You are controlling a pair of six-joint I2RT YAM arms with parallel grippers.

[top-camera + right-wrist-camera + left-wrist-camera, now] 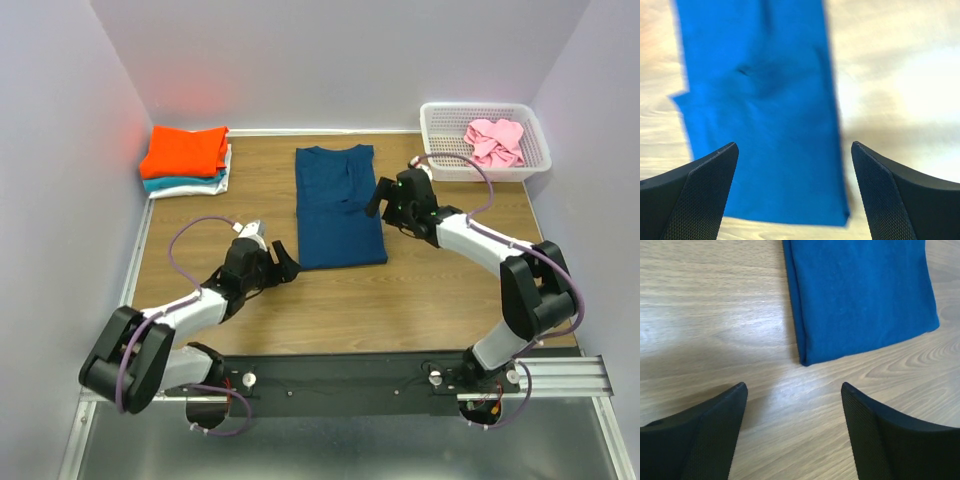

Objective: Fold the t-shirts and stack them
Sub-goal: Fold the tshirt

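A dark blue t-shirt lies folded into a long strip on the wooden table, its print hidden. It also shows in the left wrist view and the right wrist view. My left gripper is open and empty just left of the strip's near left corner. My right gripper is open and empty above the strip's right edge. A stack of folded orange, teal and white tees sits at the back left. A pink tee lies crumpled in the basket.
A white lattice basket stands at the back right. Lilac walls close in the table on three sides. A black rail runs along the near edge under the arm bases.
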